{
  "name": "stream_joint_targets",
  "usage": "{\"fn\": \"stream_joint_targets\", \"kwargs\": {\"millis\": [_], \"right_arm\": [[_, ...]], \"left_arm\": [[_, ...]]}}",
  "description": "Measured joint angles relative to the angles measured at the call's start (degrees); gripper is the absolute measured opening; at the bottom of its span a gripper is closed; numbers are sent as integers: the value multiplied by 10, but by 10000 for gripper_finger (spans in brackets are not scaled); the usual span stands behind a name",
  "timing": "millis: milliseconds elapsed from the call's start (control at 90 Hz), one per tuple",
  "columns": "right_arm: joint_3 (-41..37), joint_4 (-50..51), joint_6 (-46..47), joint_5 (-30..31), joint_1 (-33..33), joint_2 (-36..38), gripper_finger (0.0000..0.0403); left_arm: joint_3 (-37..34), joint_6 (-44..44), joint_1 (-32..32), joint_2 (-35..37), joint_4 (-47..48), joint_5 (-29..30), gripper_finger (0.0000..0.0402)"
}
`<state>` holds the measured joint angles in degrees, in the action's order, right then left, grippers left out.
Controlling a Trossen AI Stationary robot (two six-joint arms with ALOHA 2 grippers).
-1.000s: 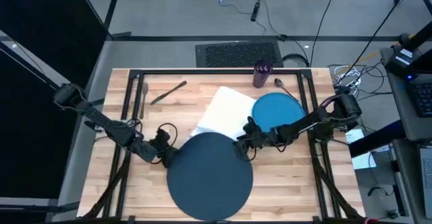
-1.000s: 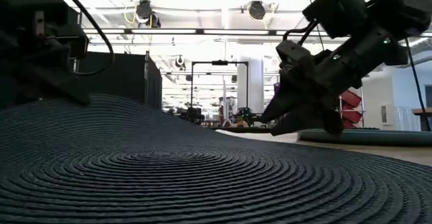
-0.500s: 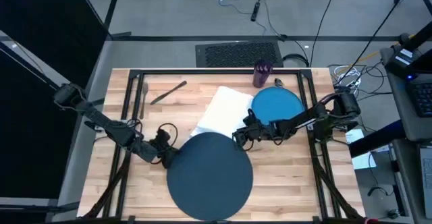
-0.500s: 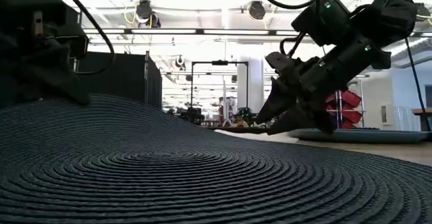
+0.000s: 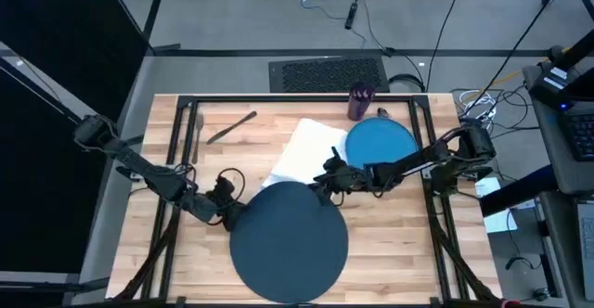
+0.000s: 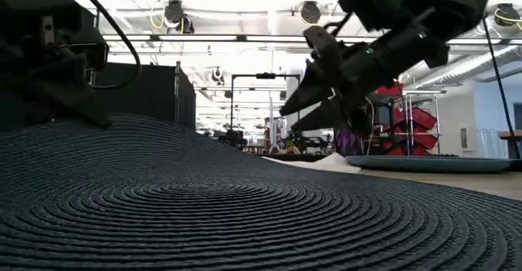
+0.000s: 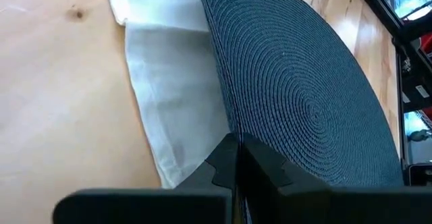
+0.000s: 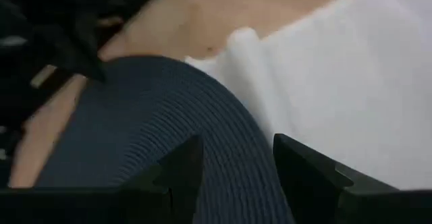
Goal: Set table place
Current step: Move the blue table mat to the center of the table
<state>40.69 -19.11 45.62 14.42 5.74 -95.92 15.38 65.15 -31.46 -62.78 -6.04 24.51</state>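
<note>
**Right arm lifts off the mat**

From above, the right gripper [image 5: 327,176] has slid left over the mat [image 5: 288,240] edge beside the napkin [image 5: 306,150], while the left gripper [image 5: 226,213] stays pinched shut on the mat's left rim. The plate [image 5: 380,147] lies just beside the napkin.

At table height, the right gripper [image 6: 306,99] now hangs higher than a second ago, jaws apart and empty (likely going for the napkin next).

The left wrist view shows its fingers [image 7: 233,163] closed on the mat's edge.

The right wrist view shows spread fingers [image 8: 179,166] holding nothing.
</note>
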Motion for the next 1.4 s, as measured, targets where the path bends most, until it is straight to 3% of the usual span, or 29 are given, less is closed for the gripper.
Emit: {"fn": "stream_joint_targets", "kwargs": {"millis": [333, 567, 967, 1400], "right_arm": [[112, 63, -59, -57, -28, -117, 169], [172, 91, -112, -58, -43, -147, 169], [184, 123, -119, -57, -77, -148, 169], [185, 86, -131, -70, -116, -183, 168]], "left_arm": [[1, -13, -6, 0, -13, -20, 0], [1, -10, -17, 0, -10, -33, 0], [1, -10, -17, 0, -8, -48, 0], [1, -12, -17, 0, -8, -49, 0]]}}
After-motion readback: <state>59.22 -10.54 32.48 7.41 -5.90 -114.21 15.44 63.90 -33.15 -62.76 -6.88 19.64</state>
